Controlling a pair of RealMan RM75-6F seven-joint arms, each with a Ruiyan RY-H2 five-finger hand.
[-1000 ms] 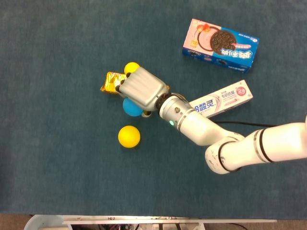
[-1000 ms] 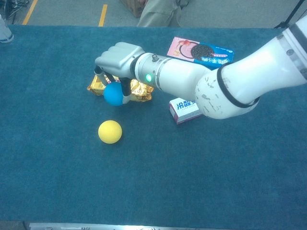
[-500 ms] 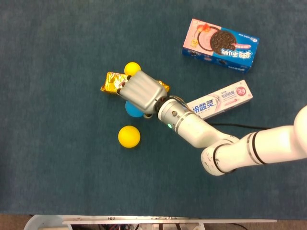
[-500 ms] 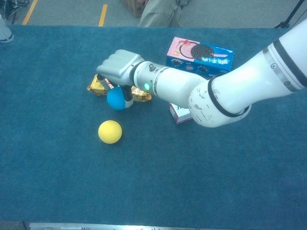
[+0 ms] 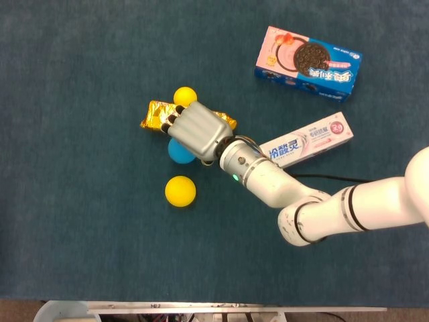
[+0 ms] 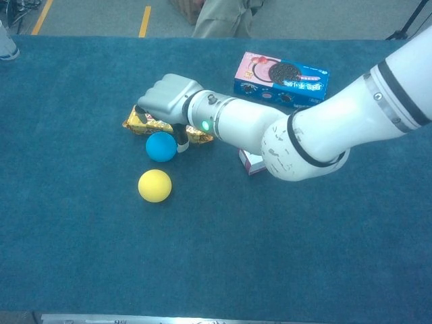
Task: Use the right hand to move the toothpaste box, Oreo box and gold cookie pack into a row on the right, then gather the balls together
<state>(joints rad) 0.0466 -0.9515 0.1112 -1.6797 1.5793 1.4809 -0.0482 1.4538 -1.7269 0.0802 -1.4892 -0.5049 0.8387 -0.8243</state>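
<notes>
I've brought my right hand (image 5: 196, 131) down over the gold cookie pack (image 5: 155, 115), lower and a touch further onto it than a second ago, when it sat higher with the blue ball (image 6: 161, 146) tucked under the palm. The blue ball now lies free on the near side of the hand in the chest view, just beside the thumb, so I judge my right hand has just set it down and let go of it. The fingers curl down over the pack's middle, but I cannot tell from either view whether they have actually clamped it or are only resting on top.

The pack lies left of centre, with one yellow ball (image 5: 184, 95) touching its far edge and the other yellow ball (image 5: 180, 191) nearer to me. The Oreo box (image 5: 308, 64) is far right and the toothpaste box (image 5: 308, 139) lies just near of it, partly behind my forearm. My left hand is out of sight. The pack is the last item to join that row, but I reckon my hand moves away to the right next, leaving the pack where it lies
</notes>
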